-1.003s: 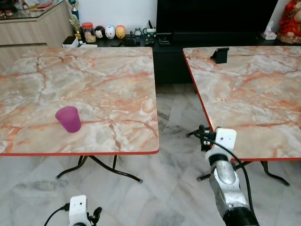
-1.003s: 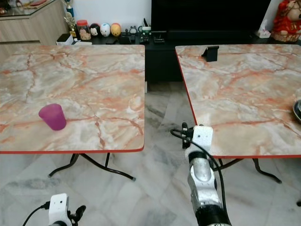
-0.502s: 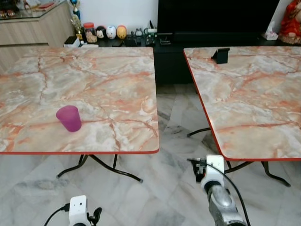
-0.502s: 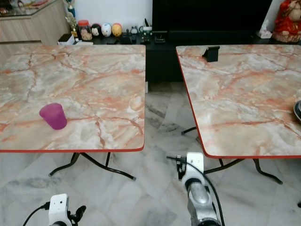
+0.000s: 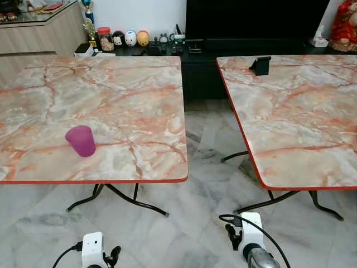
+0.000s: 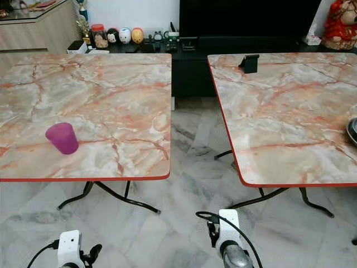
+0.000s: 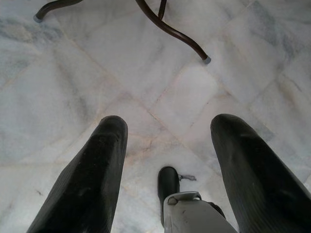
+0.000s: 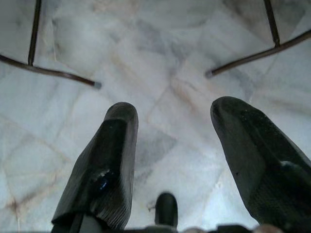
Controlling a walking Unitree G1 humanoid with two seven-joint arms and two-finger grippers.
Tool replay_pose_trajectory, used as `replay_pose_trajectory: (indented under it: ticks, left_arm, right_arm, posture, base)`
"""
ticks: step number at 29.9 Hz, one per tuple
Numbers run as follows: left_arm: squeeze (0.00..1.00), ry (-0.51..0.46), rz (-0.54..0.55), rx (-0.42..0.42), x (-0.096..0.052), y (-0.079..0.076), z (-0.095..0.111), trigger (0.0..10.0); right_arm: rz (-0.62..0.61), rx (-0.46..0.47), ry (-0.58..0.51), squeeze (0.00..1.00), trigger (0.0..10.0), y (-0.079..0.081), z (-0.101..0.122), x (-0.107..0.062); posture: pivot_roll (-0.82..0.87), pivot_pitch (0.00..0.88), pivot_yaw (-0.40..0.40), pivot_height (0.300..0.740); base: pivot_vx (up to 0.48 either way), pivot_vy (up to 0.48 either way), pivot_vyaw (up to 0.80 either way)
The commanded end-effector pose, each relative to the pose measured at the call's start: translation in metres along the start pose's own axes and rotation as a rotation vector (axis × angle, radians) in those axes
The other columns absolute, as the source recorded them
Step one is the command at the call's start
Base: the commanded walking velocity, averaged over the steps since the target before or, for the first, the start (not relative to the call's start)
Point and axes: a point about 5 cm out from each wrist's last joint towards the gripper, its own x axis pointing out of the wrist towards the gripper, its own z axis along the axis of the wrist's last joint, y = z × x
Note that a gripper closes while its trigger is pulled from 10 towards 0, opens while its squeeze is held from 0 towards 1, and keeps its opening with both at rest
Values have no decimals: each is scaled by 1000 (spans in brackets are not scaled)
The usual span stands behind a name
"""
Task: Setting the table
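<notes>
On the left table (image 5: 139,89) the purple cup (image 5: 81,140) sits near the front edge, both the left gripper (image 7: 165,160) and right gripper (image 8: 170,150) hang spread and empty, so I'd step closer before reaching.

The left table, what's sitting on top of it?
On the left table stands one purple cup, upright near the front edge. Whether anything is inside the cup cannot be seen.
</notes>
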Motion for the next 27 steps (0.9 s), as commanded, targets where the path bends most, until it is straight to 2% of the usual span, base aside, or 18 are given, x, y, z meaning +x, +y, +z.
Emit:
replay_pose_trajectory:
  ticks: [1,4,7,8,14,27]
  left_arm:
    - [0,20,14,-11,-2,4,-5,10000]
    - [0,19,13,-9,-2,4,-5,10000]
    - [0,20,12,-8,-2,4,-6,10000]
    - [0,18,12,-8,-2,4,-5,10000]
    - [0,17,13,-7,-2,4,-5,10000]
    - [0,14,14,-3,-2,4,-4,10000]
  right_arm:
    - [-3,-5,53,0,10000,1,-12,-3]
    - [-19,19,80,0,10000,3,-17,-4]
    - [-14,-8,122,0,10000,7,-25,-5]
    - [-17,17,119,0,10000,9,-25,-5]
    - [-5,18,111,0,10000,14,-20,-3]
    - [-5,19,87,0,10000,11,-17,-3]
  posture:
    - [-45,0,20,740]
    - [-46,0,21,740]
    - [-44,0,21,740]
    - [-43,0,21,740]
    - [-43,0,21,740]
    - [-38,0,24,740]
  base:
    - [0,0,0]
    - [0,397,0]
    - [0,352,0]
    - [0,356,0]
    - [0,341,0]
    - [0,331,0]
